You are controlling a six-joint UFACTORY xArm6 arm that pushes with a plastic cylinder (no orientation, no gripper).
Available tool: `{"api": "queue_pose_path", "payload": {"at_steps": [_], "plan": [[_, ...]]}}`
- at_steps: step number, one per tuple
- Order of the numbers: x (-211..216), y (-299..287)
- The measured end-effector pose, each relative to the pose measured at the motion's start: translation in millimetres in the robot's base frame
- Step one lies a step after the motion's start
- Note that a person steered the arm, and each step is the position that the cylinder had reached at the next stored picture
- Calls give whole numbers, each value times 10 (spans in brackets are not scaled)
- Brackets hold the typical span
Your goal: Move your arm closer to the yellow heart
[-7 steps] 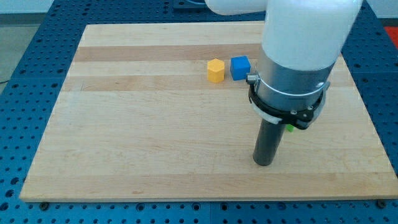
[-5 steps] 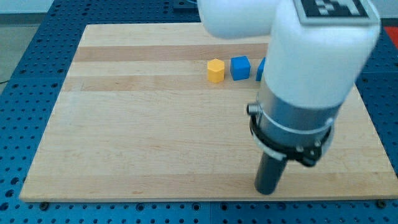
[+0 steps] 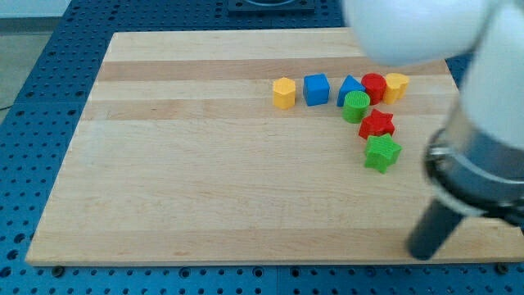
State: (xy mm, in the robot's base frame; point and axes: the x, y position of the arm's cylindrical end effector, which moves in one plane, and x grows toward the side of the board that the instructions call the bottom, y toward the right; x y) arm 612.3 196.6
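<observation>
Wooden board: two yellow, two blue, two red, two green blocks.

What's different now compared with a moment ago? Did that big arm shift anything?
My tip slid toward the view's right and bottom, uncovering the blocks the arm had hidden, including the yellow heart. No block was pushed: the yellow hexagon and blue cube stayed put.

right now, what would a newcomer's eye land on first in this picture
The big blurred white arm fills the view's right, my tip low at the board's bottom right edge. Next, a bright cluster at upper right: yellow hexagon block, blue cube, red star, green star.
</observation>
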Motion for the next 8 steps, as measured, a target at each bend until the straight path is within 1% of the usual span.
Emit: {"api": "queue_pose_path", "payload": {"at_steps": [1, 2, 4, 5, 6, 7, 8], "plan": [[-390, 900], [-848, 1481], [-921, 1487], [-1195, 1489], [-1794, 1489], [-2289, 1471], [-2533, 1253]]}}
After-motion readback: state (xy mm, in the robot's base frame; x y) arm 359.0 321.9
